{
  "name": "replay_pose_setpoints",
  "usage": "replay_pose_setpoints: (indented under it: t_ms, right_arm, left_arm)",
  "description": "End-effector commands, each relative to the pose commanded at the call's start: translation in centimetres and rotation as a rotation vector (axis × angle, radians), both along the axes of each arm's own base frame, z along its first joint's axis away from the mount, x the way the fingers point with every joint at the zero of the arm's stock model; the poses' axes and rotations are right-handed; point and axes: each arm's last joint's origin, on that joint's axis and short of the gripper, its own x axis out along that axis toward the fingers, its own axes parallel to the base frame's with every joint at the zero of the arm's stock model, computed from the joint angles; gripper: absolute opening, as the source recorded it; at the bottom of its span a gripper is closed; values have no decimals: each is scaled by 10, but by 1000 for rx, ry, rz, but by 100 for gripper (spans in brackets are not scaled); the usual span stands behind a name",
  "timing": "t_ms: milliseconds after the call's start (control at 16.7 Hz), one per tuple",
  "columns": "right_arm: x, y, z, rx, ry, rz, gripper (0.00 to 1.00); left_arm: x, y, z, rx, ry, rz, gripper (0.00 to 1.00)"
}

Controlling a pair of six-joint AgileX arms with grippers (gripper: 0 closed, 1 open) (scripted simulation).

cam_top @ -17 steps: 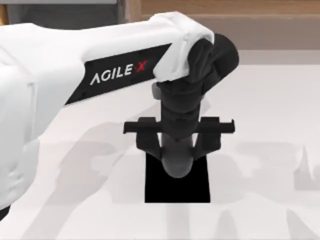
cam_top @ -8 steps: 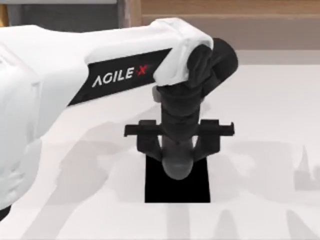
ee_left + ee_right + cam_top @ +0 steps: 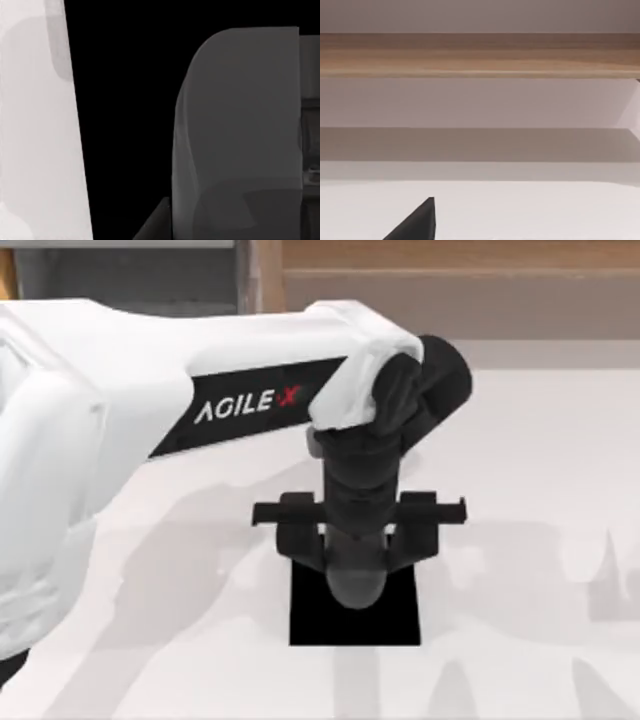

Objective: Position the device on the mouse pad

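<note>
From above, the left gripper point(image 3: 355, 570) hangs over the far edge of the pad point(image 3: 355, 625), a grey mouse point(image 3: 355, 585) held in it, still above the pad. In the left wrist view, the mouse point(image 3: 240, 130) is seen against the pad point(image 3: 125, 115), table point(image 3: 35, 125) beside.

The mouse pad point(image 3: 355, 625) is a thin, matte black, nearly square sheet lying flat on the white bench, a little below the middle of the top view. A rounded dark grey mouse point(image 3: 355, 585) hangs over its upper part, upper end hidden, lower end well inside the pad's edge.
</note>
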Motion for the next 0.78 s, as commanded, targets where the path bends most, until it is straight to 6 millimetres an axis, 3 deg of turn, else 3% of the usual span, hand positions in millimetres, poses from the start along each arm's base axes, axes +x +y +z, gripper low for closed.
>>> replay_pose_setpoints:
  t_ms: [540, 780]
  right_arm:
    - [0, 0, 0, 0, 0, 0, 100]
    - [0, 0, 0, 0, 0, 0, 100]
  left_arm:
    - [0, 0, -13, 5, 2, 0, 0]
    - [0, 0, -13, 5, 2, 0, 30]
